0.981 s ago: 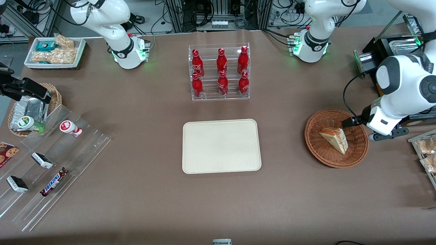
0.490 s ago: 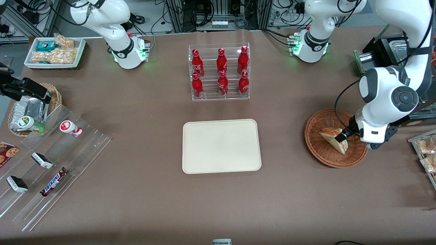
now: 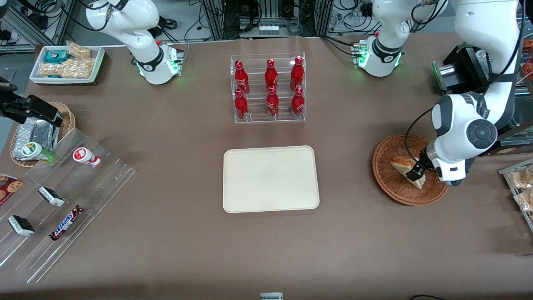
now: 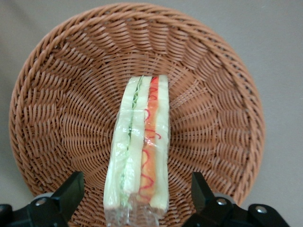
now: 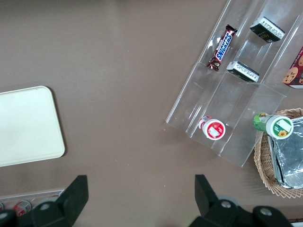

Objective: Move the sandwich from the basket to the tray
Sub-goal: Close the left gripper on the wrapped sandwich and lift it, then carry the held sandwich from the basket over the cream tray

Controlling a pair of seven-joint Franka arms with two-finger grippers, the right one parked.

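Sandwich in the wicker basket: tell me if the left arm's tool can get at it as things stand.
Probably yes. The tool hangs open right over the sandwich, a finger on each side, and nothing else lies in the basket.

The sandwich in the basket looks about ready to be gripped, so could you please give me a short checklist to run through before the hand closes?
1. Hand open: ok; its fingers stand wide apart.
2. Sandwich between the fingers: ok; one finger shows on each side.
3. Fingers touching the sandwich: not ok; gaps on both sides.
4. Sandwich in the basket: ok; it lies near the middle.
5. Hand low enough to grip: cannot tell.
6. Tray free to receive it: ok; nothing lies on it.
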